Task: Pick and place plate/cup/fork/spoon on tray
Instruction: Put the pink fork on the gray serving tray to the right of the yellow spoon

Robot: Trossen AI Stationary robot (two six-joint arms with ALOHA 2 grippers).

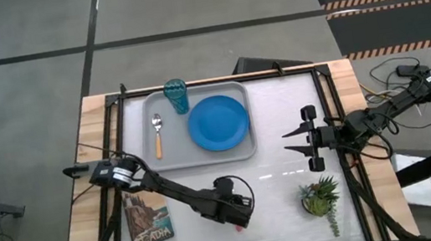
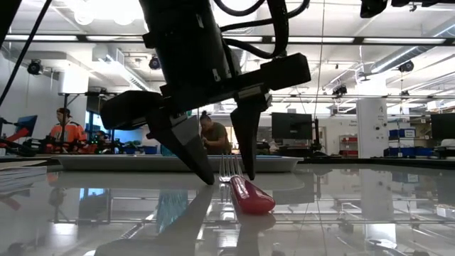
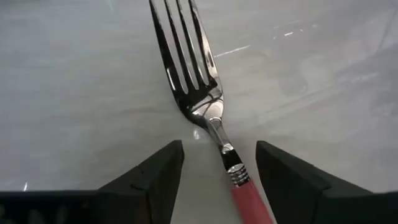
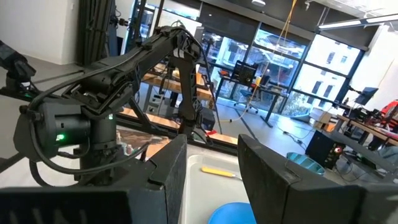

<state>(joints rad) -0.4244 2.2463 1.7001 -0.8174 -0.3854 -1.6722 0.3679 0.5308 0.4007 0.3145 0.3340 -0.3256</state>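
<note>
The fork (image 3: 199, 93) lies flat on the white table near its front edge, metal tines pointing away from my left gripper and pink-red handle (image 2: 250, 196) toward it. My left gripper (image 3: 219, 148) is open and points down, one finger on each side of the fork's neck without touching it. In the high view the gripper (image 1: 235, 211) hides most of the fork. The grey tray (image 1: 173, 157) at the far middle holds the blue plate (image 1: 218, 122), the teal cup (image 1: 176, 96) and the orange-handled spoon (image 1: 158, 135). My right gripper (image 1: 290, 142) is open and empty, right of the tray.
A small potted plant (image 1: 321, 197) stands at the near right of the table. A printed booklet (image 1: 149, 223) lies at the near left. Bare tabletop lies between the fork and the tray. People stand in the room behind the table (image 2: 65, 131).
</note>
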